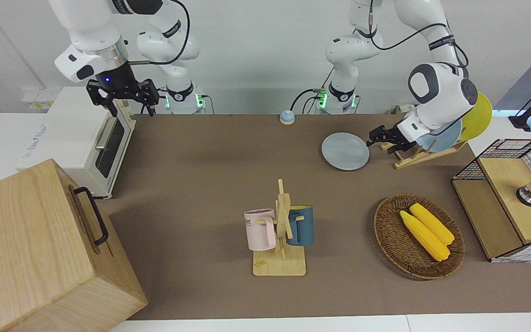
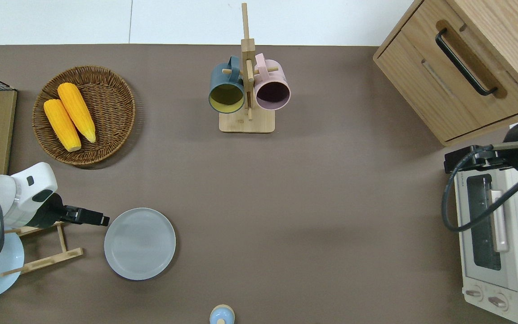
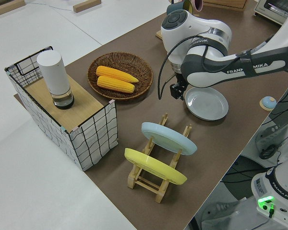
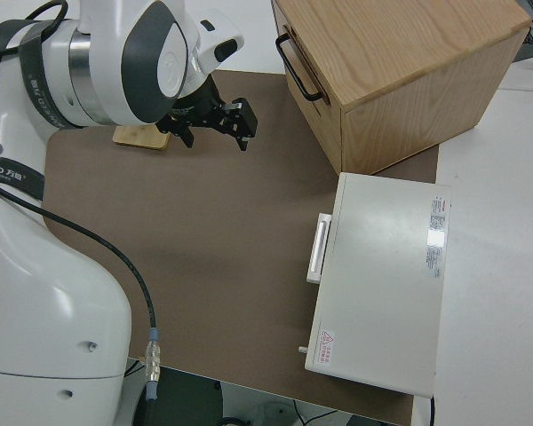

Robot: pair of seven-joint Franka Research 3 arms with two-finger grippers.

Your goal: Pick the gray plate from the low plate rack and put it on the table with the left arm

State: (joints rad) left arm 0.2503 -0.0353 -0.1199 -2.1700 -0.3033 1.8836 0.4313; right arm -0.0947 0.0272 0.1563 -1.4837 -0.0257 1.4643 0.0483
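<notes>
Plate [image 2: 140, 243] flat on worktop [image 2: 313, 202], at 3 o'clock of rack [image 2: 43, 252]; left pincer [image 2: 99, 220] spread beside rim; next, retreat clear

Left arm [image 1: 436, 87] bent low at the wrist, forearm angled downward, black end effector [image 2: 99, 220] tilted steeply down above the counter [image 2: 313, 202], pointing toward the right arm's end, fingers spread wide and holding nothing. Right arm [image 1: 90, 41] parked, raised well clear of the counter, its end effector [image 1: 129, 107] pointing straight down, a blue light glowing above spread, empty fingers.
</notes>
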